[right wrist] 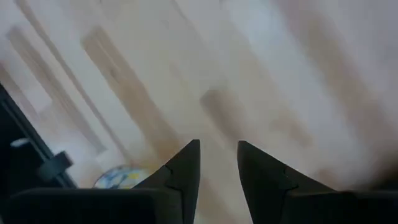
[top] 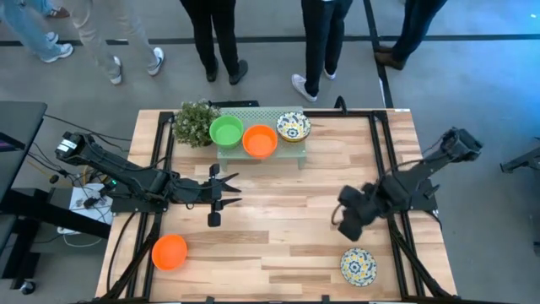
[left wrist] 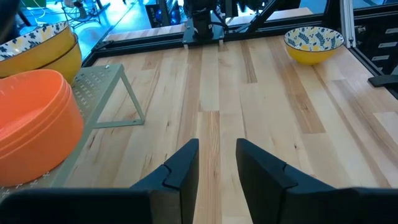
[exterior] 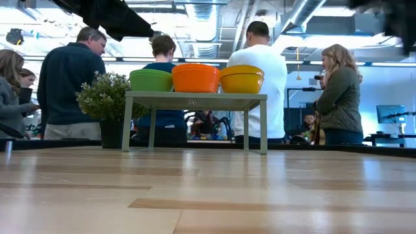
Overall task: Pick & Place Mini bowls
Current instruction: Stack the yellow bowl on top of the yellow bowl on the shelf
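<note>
On the pale green stand (top: 253,156) at the far edge of the desk (top: 278,228) sit a green bowl (top: 226,131), an orange bowl (top: 260,141) and a patterned bowl (top: 294,127), with a small plant (top: 194,122) just beside. Another orange bowl (top: 170,252) and another patterned bowl (top: 359,267) lie near the front corners. The left tool (top: 229,191) hovers open and empty; the right tool (top: 346,221) hangs above bare wood, fingers narrowly apart and empty. People stand behind the desk.
</note>
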Robot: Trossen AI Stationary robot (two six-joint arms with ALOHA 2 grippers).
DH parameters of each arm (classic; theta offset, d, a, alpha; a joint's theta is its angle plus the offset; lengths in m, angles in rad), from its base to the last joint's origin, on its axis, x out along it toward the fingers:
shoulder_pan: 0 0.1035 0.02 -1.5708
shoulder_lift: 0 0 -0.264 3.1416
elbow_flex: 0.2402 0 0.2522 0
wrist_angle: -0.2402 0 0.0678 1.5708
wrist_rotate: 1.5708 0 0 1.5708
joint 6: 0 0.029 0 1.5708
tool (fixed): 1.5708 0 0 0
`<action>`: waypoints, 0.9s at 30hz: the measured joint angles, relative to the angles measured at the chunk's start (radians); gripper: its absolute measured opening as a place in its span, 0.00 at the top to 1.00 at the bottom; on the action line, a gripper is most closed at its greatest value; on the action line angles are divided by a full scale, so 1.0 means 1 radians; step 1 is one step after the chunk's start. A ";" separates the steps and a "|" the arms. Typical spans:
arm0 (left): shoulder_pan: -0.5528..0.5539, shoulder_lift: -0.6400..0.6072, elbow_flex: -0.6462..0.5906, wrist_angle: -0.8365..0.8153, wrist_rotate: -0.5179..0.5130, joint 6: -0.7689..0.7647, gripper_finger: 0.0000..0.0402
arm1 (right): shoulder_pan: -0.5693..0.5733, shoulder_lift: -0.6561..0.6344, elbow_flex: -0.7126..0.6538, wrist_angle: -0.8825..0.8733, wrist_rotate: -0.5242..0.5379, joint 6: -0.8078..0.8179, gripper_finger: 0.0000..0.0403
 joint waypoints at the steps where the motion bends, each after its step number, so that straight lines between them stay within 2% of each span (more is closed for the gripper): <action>1: 0.000 0.000 0.000 0.001 0.000 0.000 0.73 | 0.026 -0.004 -0.027 0.018 -0.019 0.080 0.75; 5: 0.000 0.000 0.000 0.003 0.000 0.000 0.73 | 0.109 0.005 -0.086 0.123 -0.089 0.341 0.75; 9: 0.000 0.000 0.000 0.004 0.000 0.000 0.73 | 0.167 0.055 -0.087 0.195 -0.117 0.482 0.75; 15: 0.001 0.000 0.000 0.004 0.000 0.004 0.73 | 0.217 0.154 -0.087 0.295 -0.139 0.476 0.75; 20: 0.001 0.000 0.000 0.006 0.000 0.048 0.73 | 0.235 0.223 -0.087 0.214 -0.190 0.330 0.75; 27: 0.001 0.000 0.000 0.012 0.000 0.054 0.73 | 0.226 0.231 -0.087 0.188 -0.219 0.293 0.75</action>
